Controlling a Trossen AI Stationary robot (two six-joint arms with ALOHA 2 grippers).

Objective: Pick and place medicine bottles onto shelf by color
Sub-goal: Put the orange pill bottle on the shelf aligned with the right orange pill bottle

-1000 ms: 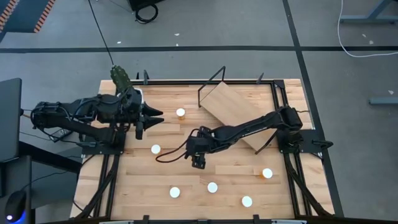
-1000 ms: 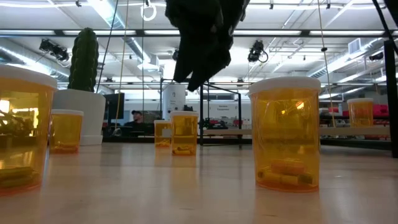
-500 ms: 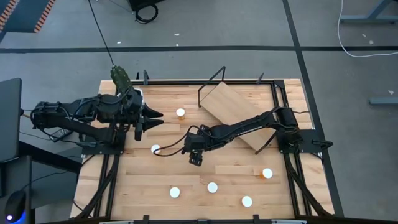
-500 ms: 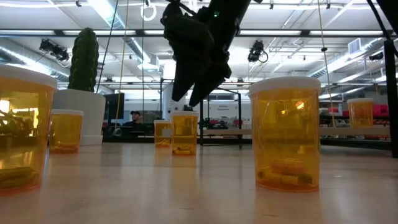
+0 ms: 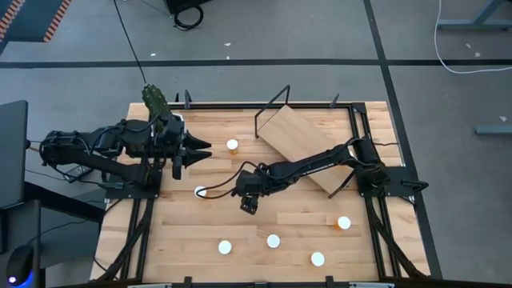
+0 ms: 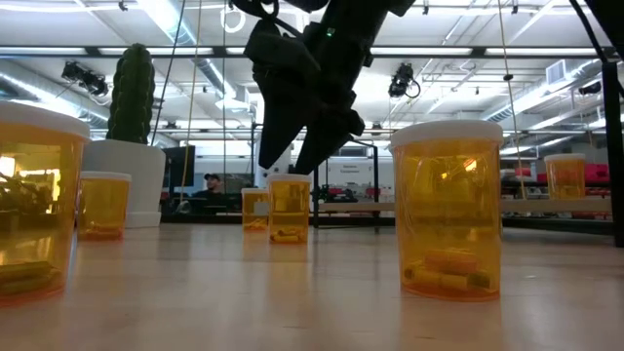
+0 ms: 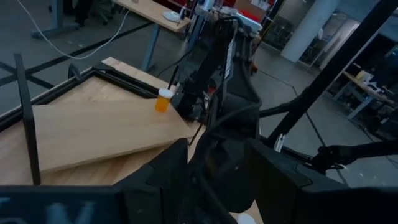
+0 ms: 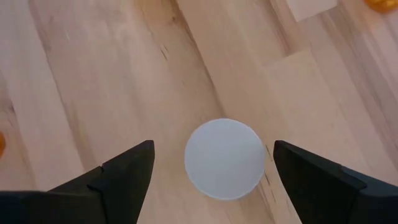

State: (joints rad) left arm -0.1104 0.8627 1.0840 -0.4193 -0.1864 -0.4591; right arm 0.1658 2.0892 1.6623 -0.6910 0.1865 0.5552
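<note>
Right pincer (image 5: pixel 249 206) has swung left over the surface (image 5: pixel 296 224), fingers wide open, now above a white-capped bottle (image 8: pixel 225 158), ready to descend. Shelf (image 5: pixel 304 144) far right, one bottle on it. Left pincer (image 5: pixel 192 150) waits far left, part-open, holding nothing.

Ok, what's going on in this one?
The right gripper hangs open directly above a white-capped medicine bottle standing on the table, lined up over it but not yet gripping. The left gripper waits near the table's far-left corner, holding nothing. Several more bottles stand scattered on the tabletop, and one sits on the tilted shelf.
</note>
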